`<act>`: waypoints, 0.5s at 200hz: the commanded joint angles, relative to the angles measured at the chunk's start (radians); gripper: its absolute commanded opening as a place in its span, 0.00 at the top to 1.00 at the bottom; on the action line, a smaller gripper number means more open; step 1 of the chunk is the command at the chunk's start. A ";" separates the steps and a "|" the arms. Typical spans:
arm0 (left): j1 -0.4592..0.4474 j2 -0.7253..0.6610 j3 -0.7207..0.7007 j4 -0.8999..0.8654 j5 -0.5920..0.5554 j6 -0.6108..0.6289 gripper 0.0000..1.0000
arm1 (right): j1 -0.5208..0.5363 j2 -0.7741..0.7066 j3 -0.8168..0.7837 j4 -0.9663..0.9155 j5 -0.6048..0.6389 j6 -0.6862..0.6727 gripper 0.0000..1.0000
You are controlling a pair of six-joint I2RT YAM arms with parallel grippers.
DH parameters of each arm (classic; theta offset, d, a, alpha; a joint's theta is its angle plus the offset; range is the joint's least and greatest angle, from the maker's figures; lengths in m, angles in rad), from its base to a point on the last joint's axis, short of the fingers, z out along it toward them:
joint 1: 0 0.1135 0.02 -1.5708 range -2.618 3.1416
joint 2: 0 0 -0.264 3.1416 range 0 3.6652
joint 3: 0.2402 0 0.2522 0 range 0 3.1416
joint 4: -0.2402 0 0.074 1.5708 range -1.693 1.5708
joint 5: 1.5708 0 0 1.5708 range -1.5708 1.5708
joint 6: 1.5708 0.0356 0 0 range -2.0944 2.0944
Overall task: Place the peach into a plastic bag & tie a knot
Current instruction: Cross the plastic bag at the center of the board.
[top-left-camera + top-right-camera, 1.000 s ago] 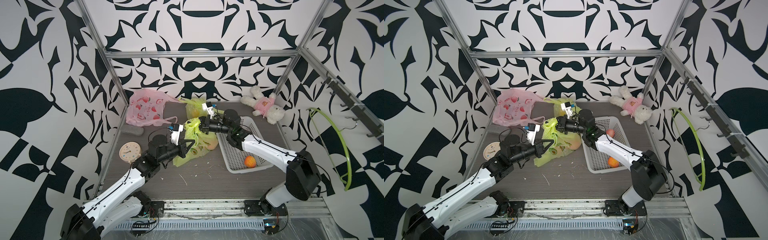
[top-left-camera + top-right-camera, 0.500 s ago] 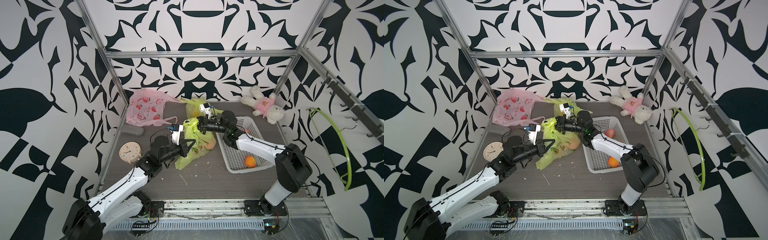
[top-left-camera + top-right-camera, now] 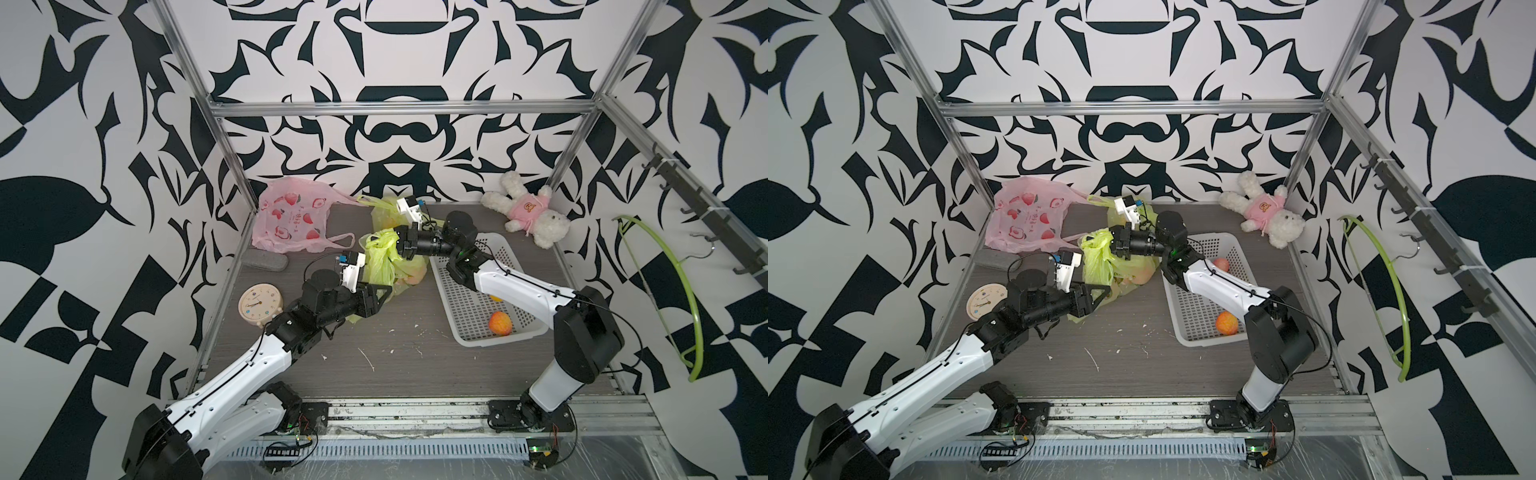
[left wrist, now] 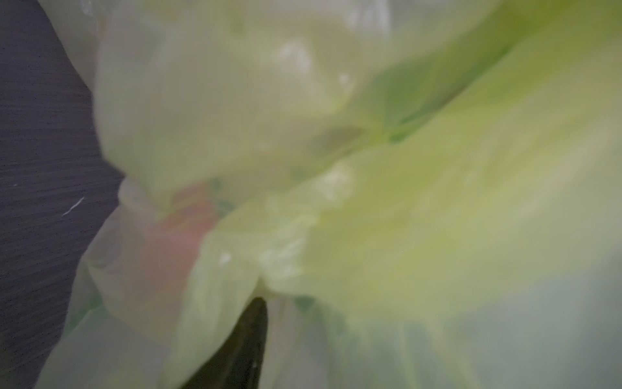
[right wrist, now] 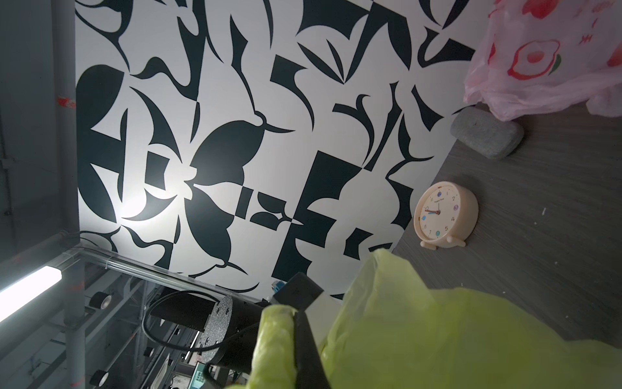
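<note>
The yellow-green plastic bag lies crumpled mid-table, and a peach shows through its thin side. My right gripper is shut on a bunched handle of the bag, holding it up. My left gripper is at the bag's near edge with its jaws spread. In the left wrist view, blurred bag film covers nearly everything. One dark finger pokes out, and the peach is a pink blur.
A white basket to the right holds loose peaches. A pink printed bag, grey stone and clock sit on the left. A second yellow bag and a plush rabbit are at the back.
My left gripper has opened and let go of the bag. My right gripper has drawn the handle slightly left while staying shut on it.
</note>
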 commanded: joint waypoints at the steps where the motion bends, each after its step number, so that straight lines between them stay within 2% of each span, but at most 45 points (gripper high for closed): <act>1: 0.000 -0.052 0.066 -0.219 0.004 0.048 0.32 | -0.014 -0.038 0.073 -0.037 -0.041 -0.115 1.00; 24: 0.000 -0.140 0.099 -0.320 -0.030 0.061 0.23 | -0.022 -0.029 0.087 -0.070 -0.053 -0.149 1.00; 50: 0.000 -0.235 0.166 -0.449 -0.051 0.099 0.19 | -0.026 -0.025 0.096 -0.106 -0.061 -0.185 1.00; 74: 0.001 -0.277 0.256 -0.545 -0.077 0.113 0.18 | -0.026 -0.026 0.113 -0.165 -0.064 -0.229 1.00; 100: 0.001 -0.272 0.350 -0.582 -0.164 0.089 0.20 | -0.026 -0.035 0.108 -0.179 -0.064 -0.252 1.00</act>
